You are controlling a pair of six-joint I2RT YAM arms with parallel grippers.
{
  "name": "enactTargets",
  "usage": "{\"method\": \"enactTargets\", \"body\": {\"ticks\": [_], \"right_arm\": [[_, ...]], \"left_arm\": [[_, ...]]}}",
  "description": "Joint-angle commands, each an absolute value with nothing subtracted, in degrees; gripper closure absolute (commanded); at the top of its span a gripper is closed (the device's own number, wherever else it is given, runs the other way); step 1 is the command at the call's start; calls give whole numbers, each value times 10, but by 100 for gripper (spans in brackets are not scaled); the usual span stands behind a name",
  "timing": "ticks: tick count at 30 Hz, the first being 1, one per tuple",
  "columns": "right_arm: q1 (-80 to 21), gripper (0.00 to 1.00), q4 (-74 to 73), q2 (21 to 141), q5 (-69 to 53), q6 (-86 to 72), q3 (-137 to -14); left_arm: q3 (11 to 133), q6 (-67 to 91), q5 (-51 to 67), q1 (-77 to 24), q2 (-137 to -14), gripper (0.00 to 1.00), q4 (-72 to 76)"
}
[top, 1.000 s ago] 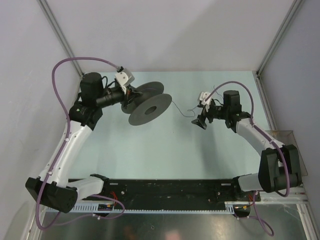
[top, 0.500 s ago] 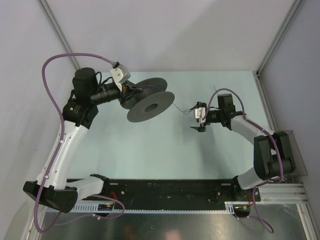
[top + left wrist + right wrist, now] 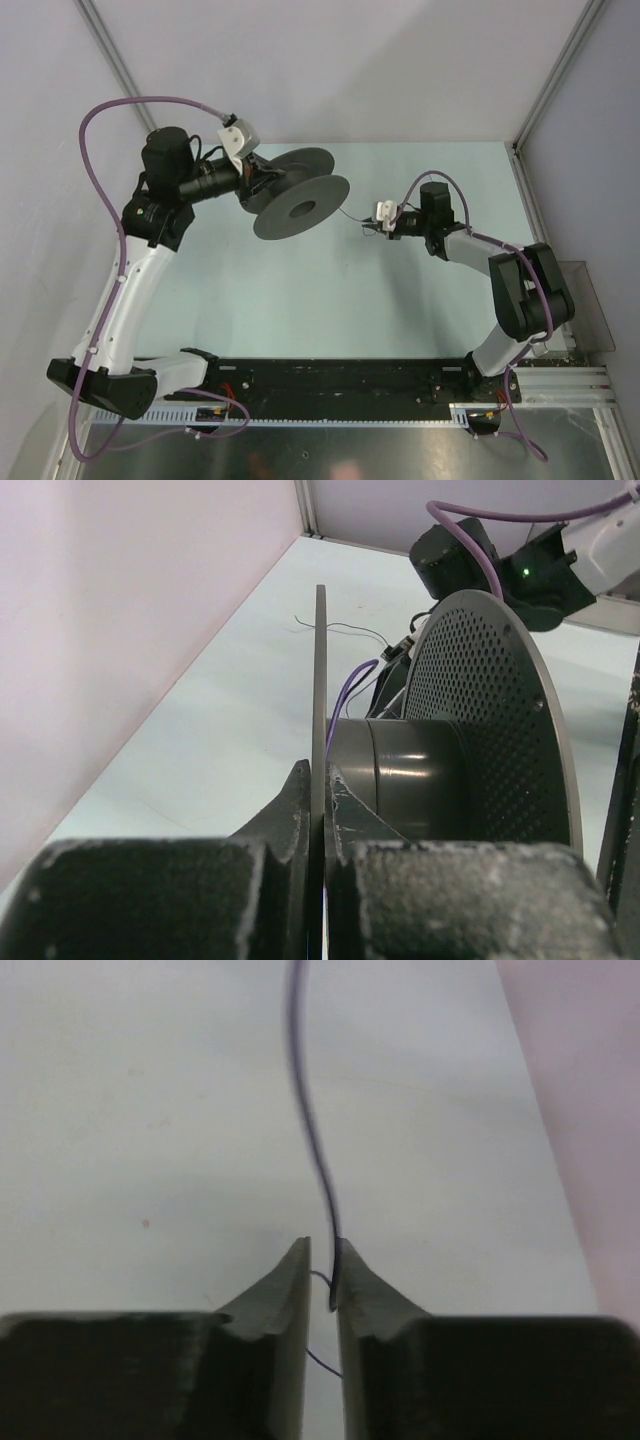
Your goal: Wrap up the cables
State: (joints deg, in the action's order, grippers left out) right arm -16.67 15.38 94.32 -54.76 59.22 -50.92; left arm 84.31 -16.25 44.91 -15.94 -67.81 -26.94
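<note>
Seen from above: 2 robot arms over a pale green table. At left, raised off the surface, a dark grey spool with 2 round flanges, carried by the left gripper, clenched hard on 1 flange (flange edge squeezed between the pads in the wrist view).

At right, low over the table, the right gripper, tips drawn almost together and pinching the cable, a hair-thin dark wire rising up and away from the tips. From overhead, just traceable as a faint slack line from that gripper across to the spool.

On the hub, no turns of wire visible, though possibly too fine to show at this angle.

Judged early in the task: cable caught near its free end, spool held ready, nearly all of the winding yet to do.
</note>
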Motion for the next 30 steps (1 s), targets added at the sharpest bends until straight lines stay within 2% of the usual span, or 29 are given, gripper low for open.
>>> {"method": "enactTargets", "body": {"ticks": [1, 4, 11, 16, 21, 27, 30], "right_arm": [[-175, 91, 276, 954, -516, 422, -526], [-175, 99, 272, 946, -500, 372, -526], [-212, 100, 151, 889, -425, 332, -525], [-286, 100, 67, 816, -383, 351, -526], [-369, 100, 42, 744, -332, 378, -527], [-432, 100, 44, 696, -235, 424, -550], [-453, 100, 71, 691, -176, 459, -559]], "left_arm": [[890, -114, 425, -153, -690, 100, -238], [914, -47, 389, -151, -714, 100, -234], [957, 230, 230, -143, -766, 100, -184], [948, 364, 131, -143, -782, 100, -172], [930, 370, 37, -155, -802, 100, -171], [899, 258, -87, -204, -821, 100, -172], [871, 241, -94, -218, -822, 100, -172]]}}
